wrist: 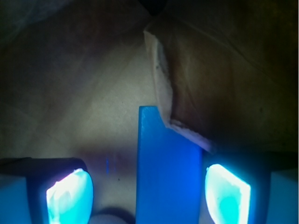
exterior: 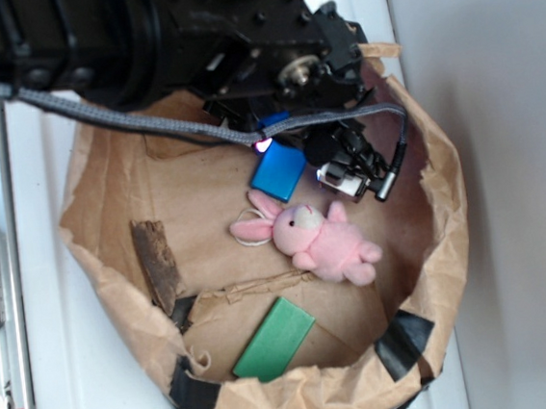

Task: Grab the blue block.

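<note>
The blue block (exterior: 279, 172) is seen inside the crumpled paper bag (exterior: 442, 246) on the white table (exterior: 65, 360), toward its far edge, partly hidden by the arm. The gripper (wrist: 148, 193) is spread around it; contact, possibly on the right pad, cannot be confirmed. A pink plush bunny (exterior: 317, 239) lies just beside the block, a green slab (exterior: 273, 340) well apart. A torn paper flap (wrist: 187, 93) overlaps the block's corner.

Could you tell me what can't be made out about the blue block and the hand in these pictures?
- Exterior: the arm covers the blue block's upper end and the hand.
- Wrist: a paper flap covers the block's right corner; the bottom edge cuts its near end.
- Wrist: whether the hand touches the block; glare blurs the pads.
</note>
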